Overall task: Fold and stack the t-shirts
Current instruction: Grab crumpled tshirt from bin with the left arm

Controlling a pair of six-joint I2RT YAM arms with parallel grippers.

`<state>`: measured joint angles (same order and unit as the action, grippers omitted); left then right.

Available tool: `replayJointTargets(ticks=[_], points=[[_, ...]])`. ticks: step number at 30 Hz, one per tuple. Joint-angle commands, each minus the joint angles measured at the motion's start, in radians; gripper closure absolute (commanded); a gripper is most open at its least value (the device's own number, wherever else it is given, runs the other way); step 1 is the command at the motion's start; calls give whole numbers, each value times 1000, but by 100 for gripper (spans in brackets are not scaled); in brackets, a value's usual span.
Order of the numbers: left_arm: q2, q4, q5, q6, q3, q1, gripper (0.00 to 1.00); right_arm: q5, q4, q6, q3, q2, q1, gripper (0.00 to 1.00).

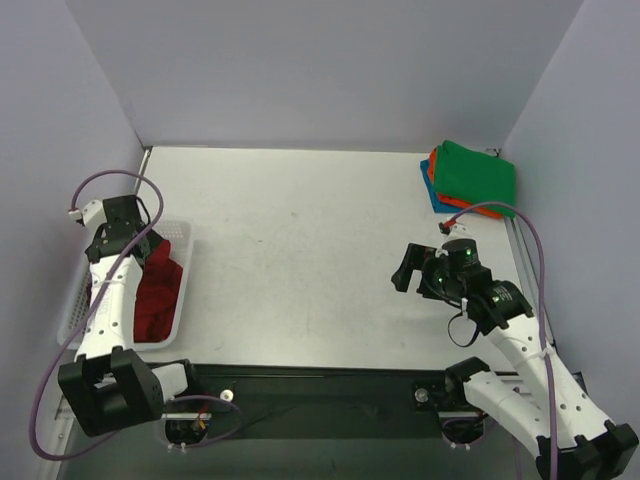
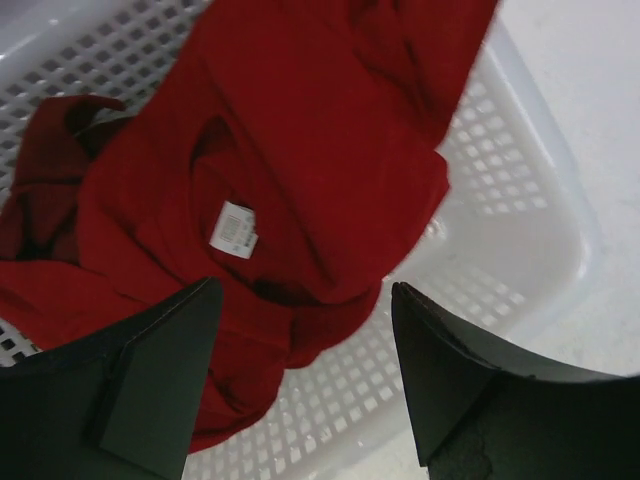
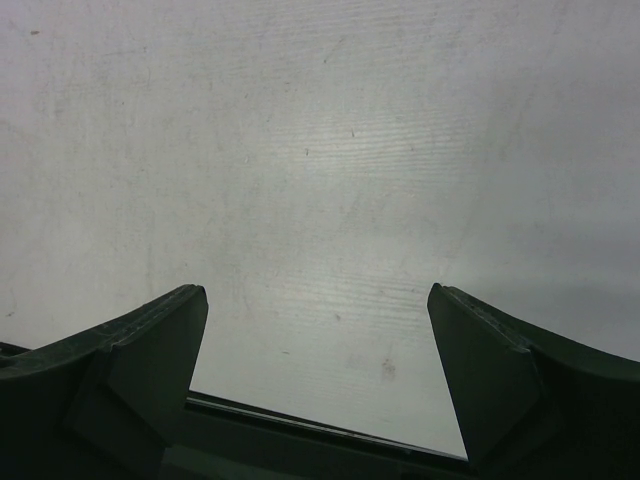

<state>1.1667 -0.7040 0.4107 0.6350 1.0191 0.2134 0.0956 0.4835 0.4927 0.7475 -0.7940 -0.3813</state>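
A bright red t-shirt, with a white neck label showing, lies crumpled in the white mesh basket. A darker maroon shirt lies beside it. In the top view the red cloth fills the basket at the left. My left gripper hovers open and empty just above the red shirt, and the left wrist view shows this too. Folded green, orange and blue shirts are stacked at the back right. My right gripper is open and empty over bare table, as the right wrist view shows.
Grey walls close in the table on the left, back and right. A black rail runs along the near edge between the arm bases. Purple cables loop beside both arms.
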Motion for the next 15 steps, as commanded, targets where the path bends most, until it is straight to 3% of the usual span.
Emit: replayJointTargets(ticks=[1,9,13,15], points=[[51,0,161,58,47,58,21,19,12,-14,-10,16,-7,0],[218,43,117,60,13,207,23,35,12,-14,-16,-8,-8,0],[289,72,27,52,19,218,38,29,12,-13,-17,-8,-10,0],[304,60,-4,52,29,218,56,29,10,-13,-20,-10,-10,0]])
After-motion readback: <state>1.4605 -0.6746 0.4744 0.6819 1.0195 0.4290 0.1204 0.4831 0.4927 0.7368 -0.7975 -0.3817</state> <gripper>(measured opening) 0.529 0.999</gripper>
